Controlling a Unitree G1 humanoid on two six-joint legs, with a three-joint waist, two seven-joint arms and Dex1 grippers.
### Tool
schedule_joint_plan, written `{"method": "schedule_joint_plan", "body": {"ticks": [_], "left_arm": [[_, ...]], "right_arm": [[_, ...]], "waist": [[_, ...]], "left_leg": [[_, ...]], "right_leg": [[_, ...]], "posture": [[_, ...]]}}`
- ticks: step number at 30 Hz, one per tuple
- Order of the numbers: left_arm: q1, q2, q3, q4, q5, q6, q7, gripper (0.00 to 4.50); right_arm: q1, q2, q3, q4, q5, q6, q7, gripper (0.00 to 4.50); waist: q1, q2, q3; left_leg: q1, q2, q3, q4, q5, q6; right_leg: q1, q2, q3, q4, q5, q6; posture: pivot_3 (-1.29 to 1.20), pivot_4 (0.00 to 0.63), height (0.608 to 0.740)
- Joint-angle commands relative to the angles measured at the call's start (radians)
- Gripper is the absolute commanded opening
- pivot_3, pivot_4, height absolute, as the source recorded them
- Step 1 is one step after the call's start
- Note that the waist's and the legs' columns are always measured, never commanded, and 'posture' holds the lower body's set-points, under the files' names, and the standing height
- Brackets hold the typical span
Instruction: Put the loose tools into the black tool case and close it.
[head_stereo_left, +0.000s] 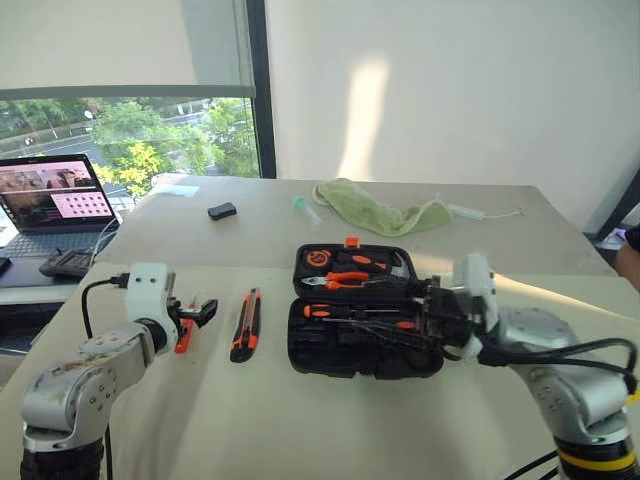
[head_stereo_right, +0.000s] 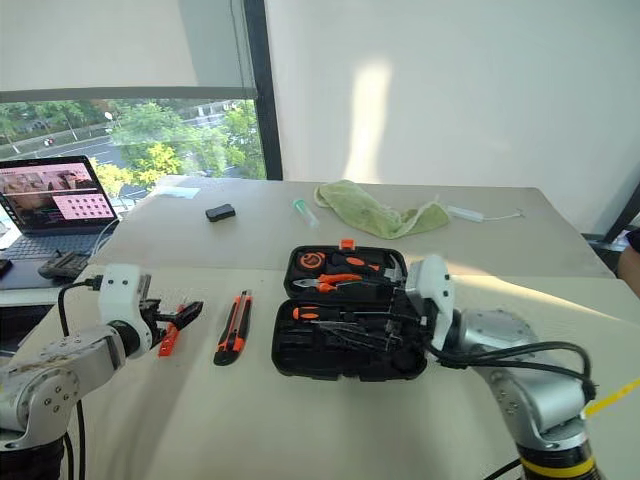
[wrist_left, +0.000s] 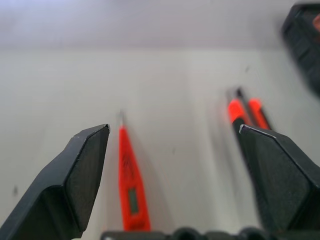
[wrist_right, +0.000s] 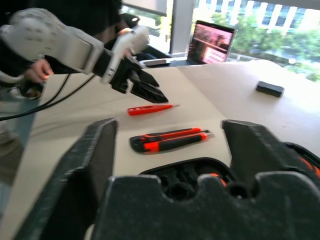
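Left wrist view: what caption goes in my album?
Open left gripper hovering over the slim orange tester screwdriver, utility knife beside it.

Pale table (head_stereo_left: 300, 420) bearing open black tool case (head_stereo_left: 365, 320); left of it, utility knife (head_stereo_left: 246, 325), then tester screwdriver (head_stereo_right: 168, 340); behind it, green cloth (head_stereo_left: 375, 212) and small black box (head_stereo_left: 222, 211).

Silver arms, white wrists, black cables

Both head views look forward and down at the open black tool case (head_stereo_left: 365, 310); each wrist camera looks low along its own tool, sharing the utility knife (wrist_right: 170, 140) beside that case.
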Motion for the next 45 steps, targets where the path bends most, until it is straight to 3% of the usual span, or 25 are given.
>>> {"method": "schedule_joint_plan", "body": {"ticks": [1, 3, 6, 14, 16, 21, 27, 29, 33, 37, 45], "left_arm": [[-0.005, 0.011, 0.019, 0.091, 0.044, 0.037, -0.006, 4.5], [-0.007, 0.011, 0.013, 0.141, 0.069, 0.021, -0.019, 4.5], [-0.007, 0.014, -0.006, 0.182, 0.071, -0.002, -0.081, 3.79], [0.027, 0.022, 0.013, 0.184, 0.077, -0.042, -0.18, 0.87], [0.022, 0.022, 0.031, 0.194, 0.073, -0.068, -0.207, 0.44], [-0.028, -0.018, 0.095, 0.207, 0.008, -0.169, -0.305, 0.45], [-0.135, -0.012, 0.153, 0.234, -0.185, -0.103, -0.451, 0.45], [-0.175, 0.038, 0.049, 0.207, -0.19, -0.107, -0.558, 0.45], [-0.243, 0.126, -0.248, 0.166, -0.051, -0.266, -0.764, 0.45], [-0.356, 0.164, -0.587, 0.234, 0.222, -0.568, -0.972, 0.45], [-0.562, 0.003, -0.828, 0.43, 0.427, -0.704, -1.083, 0.45]], "right_arm": [[0.021, -0.041, -0.017, -0.035, 0.027, -0.01, 0.019, 4.47], [0.04, -0.062, -0.011, -0.04, 0.018, -0.022, 0.027, 4.47], [0.06, -0.066, -0.01, -0.051, 0.006, -0.039, 0.013, 4.5], [0.145, -0.079, -0.008, -0.08, -0.097, -0.116, -0.04, 4.5], [0.171, -0.074, -0.005, -0.093, -0.125, -0.138, -0.061, 4.5], [0.198, -0.065, 0.005, -0.109, -0.151, -0.151, -0.104, 4.5], [0.215, -0.059, 0.003, -0.118, -0.171, -0.158, -0.144, 4.5], [0.22, -0.051, -0.002, -0.126, -0.177, -0.157, -0.169, 4.5], [0.269, -0.033, -0.052, -0.156, -0.119, -0.138, -0.188, 4.5], [0.398, -0.097, -0.182, -0.203, 0.035, -0.056, -0.131, 4.5], [0.694, -0.164, -0.475, -0.263, 0.044, -0.094, -0.02, 4.5]], "waist": [[0.0, 0.0, 0.0], [0.001, 0.0, 0.0], [0.002, 0.001, 0.0], [0.014, 0.002, 0.0], [0.016, 0.002, 0.0], [0.02, 0.001, 0.0], [0.023, -0.001, 0.001], [0.022, -0.001, 0.001], [0.028, -0.001, 0.001], [0.027, -0.001, 0.001], [0.027, -0.002, 0.002]], "left_leg": [[0.0, 0.0, 0.0, 0.0, 0.0, 0.0], [-0.001, 0.0, 0.0, 0.0, 0.0, 0.0], [0.0, 0.0, 0.0, 0.0, 0.0, 0.0], [-0.001, 0.0, 0.0, 0.0, -0.001, -0.002], [-0.002, 0.0, 0.0, 0.0, -0.003, -0.006], [-0.006, 0.0, 0.001, 0.001, 0.0, -0.01], [-0.012, 0.0, 0.001, 0.002, 0.005, -0.009], [-0.012, 0.0, 0.001, 0.002, 0.006, -0.009], [-0.012, -0.002, 0.004, 0.002, 0.006, -0.009], [-0.012, -0.001, 0.007, 0.002, 0.004, -0.006], [-0.012, 0.0, 0.009, 0.007, -0.002, 0.005]], "right_leg": [[0.0, 0.0, 0.0, 0.0, 0.0, 0.0], [-0.001, -0.001, 0.0, 0.0, 0.0, 0.0], [-0.001, -0.009, 0.001, 0.0, 0.0, 0.0], [-0.001, -0.013, 0.0, 0.0, 0.0, -0.001], [-0.002, -0.013, -0.001, 0.0, 0.0, -0.001], [-0.006, -0.013, -0.001, 0.0, 0.001, -0.001], [-0.012, -0.011, -0.001, 0.001, 0.001, -0.002], [-0.012, -0.009, -0.001, 0.001, 0.001, -0.002], [-0.01, 0.001, -0.003, 0.0, 0.001, -0.002], [-0.01, 0.002, -0.001, -0.001, 0.001, -0.002], [-0.009, 0.005, 0.001, 0.0, 0.002, 0.001]], "posture": [[0.0, 0.15, 0.74], [0.0, 0.15, 0.74], [0.0, 0.15, 0.74], [0.0, 0.15, 0.74], [0.0, 0.15, 0.74], [0.0, 0.15, 0.74], [0.0, 0.15, 0.74], [0.0, 0.15, 0.74], [0.0, 0.15, 0.74], [0.0, 0.15, 0.74], [0.0, 0.15, 0.74]]}}
